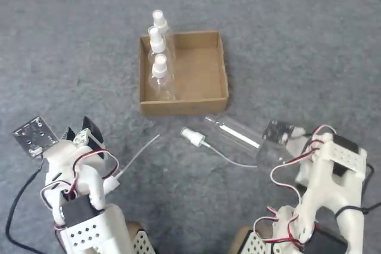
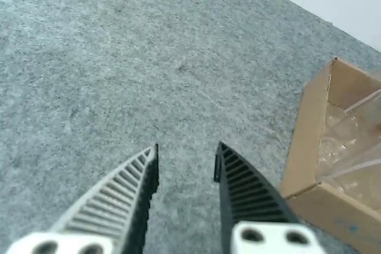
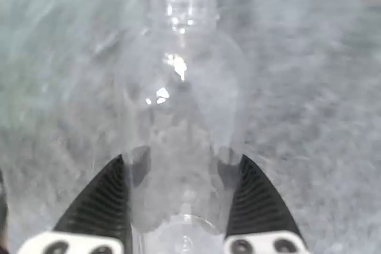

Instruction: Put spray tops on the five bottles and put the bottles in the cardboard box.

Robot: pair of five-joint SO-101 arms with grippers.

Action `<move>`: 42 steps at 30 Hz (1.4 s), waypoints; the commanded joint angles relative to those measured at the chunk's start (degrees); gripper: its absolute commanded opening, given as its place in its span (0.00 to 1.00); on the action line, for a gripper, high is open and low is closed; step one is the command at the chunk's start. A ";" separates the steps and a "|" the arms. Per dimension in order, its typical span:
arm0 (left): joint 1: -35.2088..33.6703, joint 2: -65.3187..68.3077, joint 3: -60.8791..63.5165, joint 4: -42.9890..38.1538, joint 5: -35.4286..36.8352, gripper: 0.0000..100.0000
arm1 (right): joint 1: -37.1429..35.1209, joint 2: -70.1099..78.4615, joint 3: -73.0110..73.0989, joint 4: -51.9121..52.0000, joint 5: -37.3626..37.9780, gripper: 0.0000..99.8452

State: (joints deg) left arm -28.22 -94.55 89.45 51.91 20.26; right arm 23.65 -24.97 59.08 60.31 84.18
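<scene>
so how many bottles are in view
4. Three bottles stand inside the cardboard box, left side; a fourth bottle lies in the right end effector. A fifth may be hidden.

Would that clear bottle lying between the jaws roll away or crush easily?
The bottle is round and lies on its side, so it would probably roll if let go. It looks empty and is clear plastic, so it is likely light and somewhat squashy in the right gripper. Its smooth surface may slip.

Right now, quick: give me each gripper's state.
Left gripper: open, holding nothing.
Right gripper: closed on a clear bottle.
</scene>
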 commanded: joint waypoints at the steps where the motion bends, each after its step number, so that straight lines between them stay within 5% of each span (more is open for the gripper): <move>1: -0.26 -0.97 -0.75 -1.49 0.26 0.15 | -4.62 -0.48 -4.31 0.48 -16.35 0.01; 5: -0.26 -0.97 -0.75 -1.49 0.26 0.15 | -7.25 -0.48 -4.31 0.48 -23.12 0.03; 12: -0.26 -0.97 -0.75 -1.49 0.26 0.15 | -9.54 0.04 -3.87 0.48 -24.53 0.23; 18: -0.26 -0.97 -0.75 -1.49 0.26 0.15 | -15.25 0.04 -4.22 0.48 -35.08 0.23; 42: -0.26 -0.97 -0.75 -1.49 0.26 0.15 | -19.03 0.22 -3.96 -6.64 -45.63 0.22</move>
State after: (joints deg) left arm -28.22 -94.55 89.45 51.91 20.26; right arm 5.01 -24.97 58.64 54.86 39.78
